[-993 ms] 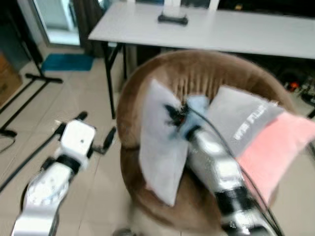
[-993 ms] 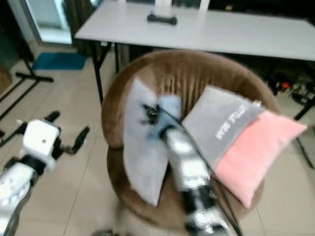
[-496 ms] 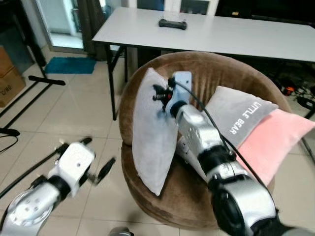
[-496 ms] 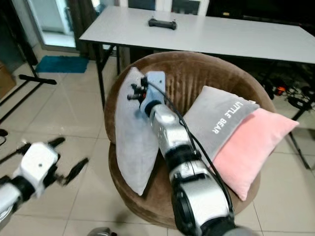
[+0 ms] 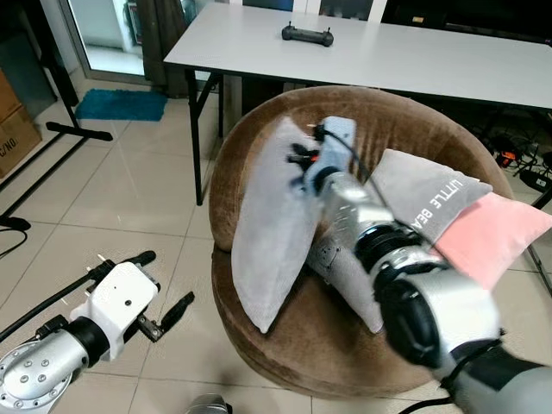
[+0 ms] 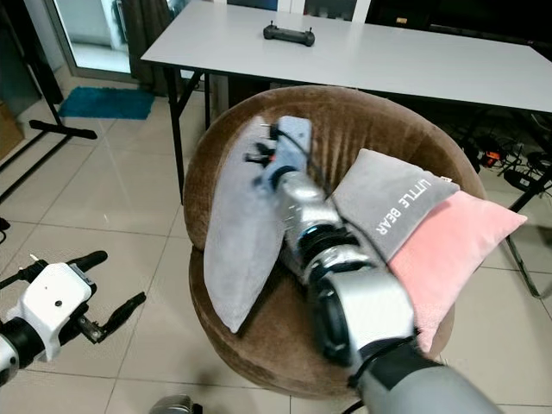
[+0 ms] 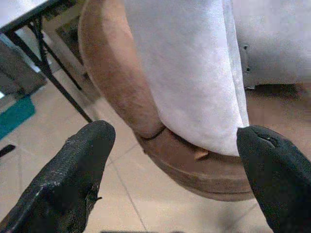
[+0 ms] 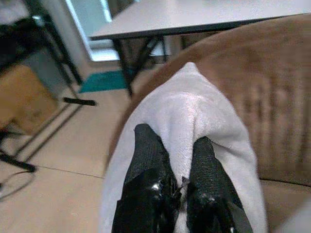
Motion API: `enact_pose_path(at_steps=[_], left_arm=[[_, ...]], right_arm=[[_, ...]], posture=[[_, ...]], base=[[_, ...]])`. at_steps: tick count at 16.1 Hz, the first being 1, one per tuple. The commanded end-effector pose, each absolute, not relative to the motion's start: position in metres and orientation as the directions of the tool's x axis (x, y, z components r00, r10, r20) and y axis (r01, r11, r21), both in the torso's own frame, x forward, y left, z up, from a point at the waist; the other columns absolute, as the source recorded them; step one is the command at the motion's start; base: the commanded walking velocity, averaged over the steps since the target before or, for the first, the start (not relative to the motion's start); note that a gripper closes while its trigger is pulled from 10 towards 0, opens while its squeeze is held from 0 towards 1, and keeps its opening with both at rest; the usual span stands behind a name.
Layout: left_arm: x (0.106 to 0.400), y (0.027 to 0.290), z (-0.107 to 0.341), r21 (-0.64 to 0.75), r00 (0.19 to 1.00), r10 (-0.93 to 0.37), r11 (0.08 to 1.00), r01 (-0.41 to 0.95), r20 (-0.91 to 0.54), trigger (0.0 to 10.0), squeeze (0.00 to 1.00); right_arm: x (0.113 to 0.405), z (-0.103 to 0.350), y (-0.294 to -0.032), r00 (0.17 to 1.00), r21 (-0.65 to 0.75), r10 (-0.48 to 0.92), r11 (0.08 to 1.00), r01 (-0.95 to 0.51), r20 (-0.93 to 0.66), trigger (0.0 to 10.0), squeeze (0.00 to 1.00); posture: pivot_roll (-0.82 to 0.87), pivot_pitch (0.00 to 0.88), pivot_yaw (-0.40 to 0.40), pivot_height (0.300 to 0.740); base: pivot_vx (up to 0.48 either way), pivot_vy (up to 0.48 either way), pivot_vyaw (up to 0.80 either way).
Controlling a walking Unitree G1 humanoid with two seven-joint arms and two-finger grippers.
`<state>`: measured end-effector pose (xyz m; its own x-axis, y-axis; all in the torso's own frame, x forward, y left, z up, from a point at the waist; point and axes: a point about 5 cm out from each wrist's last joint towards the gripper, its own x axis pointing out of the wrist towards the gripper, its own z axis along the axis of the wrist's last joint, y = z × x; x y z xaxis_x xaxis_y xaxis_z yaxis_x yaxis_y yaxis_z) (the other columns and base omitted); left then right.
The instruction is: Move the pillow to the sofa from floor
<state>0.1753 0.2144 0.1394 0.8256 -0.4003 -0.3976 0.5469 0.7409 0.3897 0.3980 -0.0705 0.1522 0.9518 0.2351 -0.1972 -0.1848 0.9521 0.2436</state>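
Note:
A light grey pillow (image 5: 267, 233) stands on edge on the seat of the round brown sofa chair (image 5: 414, 129), leaning against its left wall. My right gripper (image 5: 304, 157) is shut on the pillow's top corner; in the right wrist view the black fingers (image 8: 146, 150) pinch the pale fabric (image 8: 194, 107). My left gripper (image 5: 164, 283) hangs open low at the left above the tiled floor, apart from the sofa. In the left wrist view its spread fingers (image 7: 82, 160) frame the pillow's lower edge (image 7: 194, 73) and the sofa's rim.
A grey "LITTLE BEAR" pillow (image 5: 431, 198) and a pink pillow (image 5: 496, 237) lie on the sofa's right side. Behind stands a white table (image 5: 405, 60) with a black controller (image 5: 308, 34). A blue mat (image 5: 121, 103), black stand legs (image 5: 78, 131) and a cardboard box (image 5: 13, 121) are at the left.
The camera has barely shifted. My left gripper has dropped lower and nearer to me. My right gripper still pinches the pillow's top corner, and the pillow leans a little more to the right.

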Motion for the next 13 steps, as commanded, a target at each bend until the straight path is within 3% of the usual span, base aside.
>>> enact_pose_path(at_steps=[1, 2, 5, 9, 11, 13], left_arm=[[0.173, 0.209, 0.142, 0.381, 0.808, -0.434, 0.723, 0.576, -0.399, 10.0, 0.0], [0.172, 0.209, 0.142, 0.382, 0.806, -0.433, 0.721, 0.579, -0.404, 10.0, 0.0], [0.171, 0.211, 0.142, 0.387, 0.807, -0.426, 0.72, 0.576, -0.409, 10.0, 0.0], [0.176, 0.212, 0.142, 0.396, 0.807, -0.427, 0.714, 0.578, -0.407, 10.0, 0.0], [0.183, 0.211, 0.144, 0.406, 0.821, -0.425, 0.721, 0.562, -0.382, 10.0, 0.0], [0.193, 0.21, 0.148, 0.374, 0.887, -0.369, 0.809, 0.453, -0.277, 10.0, 0.0]], right_arm=[[0.405, 0.166, -0.086, 0.974, 0.185, 0.171, 0.972, -0.142, -0.15, 10.0, 0.67], [0.406, 0.164, -0.099, 0.979, 0.16, 0.121, 0.983, -0.094, -0.167, 10.0, 1.0], [0.404, 0.154, -0.122, 0.977, 0.028, 0.062, 0.998, -0.057, -0.205, 10.0, 1.0], [0.407, 0.164, -0.15, 0.985, -0.014, -0.097, 0.995, 0.096, -0.139, 10.0, 1.0], [0.411, 0.176, -0.161, 0.99, 0.035, -0.097, 0.994, 0.1, -0.098, 10.0, 1.0], [0.412, 0.184, -0.164, 0.998, 0.114, -0.03, 0.993, 0.036, -0.051, 10.0, 1.0]], posture=[[0.3, 0.0, -0.076, 0.74], [0.31, 0.0, -0.081, 0.74], [0.32, 0.0, -0.084, 0.74], [0.31, 0.0, -0.064, 0.74], [0.3, 0.0, -0.06, 0.74], [0.28, 0.0, -0.069, 0.74]], base=[[0.0, 0.0, 0.0], [0.0, 0.0, 0.0], [0.0, 0.0, 0.0], [0.0, 0.0, 0.0], [0.0, 0.0, 0.0], [0.0, 0.0, 0.0]])
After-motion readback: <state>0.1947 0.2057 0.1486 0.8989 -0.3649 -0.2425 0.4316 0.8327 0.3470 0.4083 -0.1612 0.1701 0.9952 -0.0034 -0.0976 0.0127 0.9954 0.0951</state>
